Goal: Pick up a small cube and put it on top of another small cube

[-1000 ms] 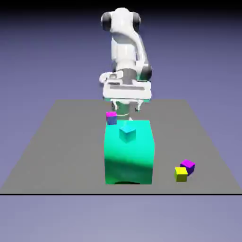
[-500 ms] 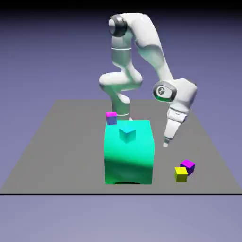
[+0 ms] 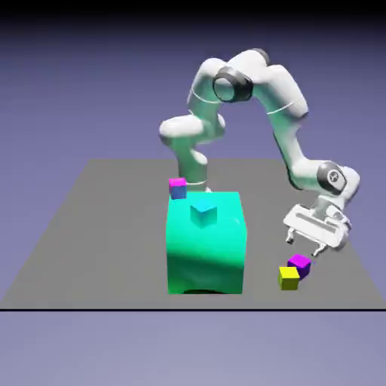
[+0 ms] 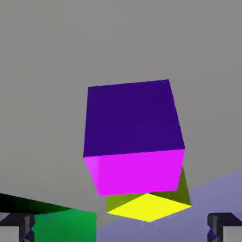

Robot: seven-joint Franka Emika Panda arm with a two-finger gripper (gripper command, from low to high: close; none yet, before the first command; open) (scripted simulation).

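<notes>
The small cube point(image 3: 299, 264) with magenta and dark purple faces lies on the grey table near the exterior view's right front, touching a tiny yellow cube point(image 3: 289, 277). My gripper point(image 3: 306, 245) hangs open just above the small cube, apart from it. In the hand view the small cube point(image 4: 133, 137) fills the middle, the yellow cube point(image 4: 149, 204) peeks out below it, and my gripper point(image 4: 121, 230) stands wide with nothing between its grey fingertips point(image 4: 21, 227).
A big green block point(image 3: 205, 243) stands mid-table with a tiny cyan cube point(image 3: 203, 213) on its top. Behind it sits a tiny magenta and blue cube point(image 3: 178, 187). The block's corner point(image 4: 56, 222) shows in the hand view's lower left.
The arm has swung from behind the green block out to the exterior view's right and lowered, bringing the open gripper over the magenta and purple cube. No cube has moved.
</notes>
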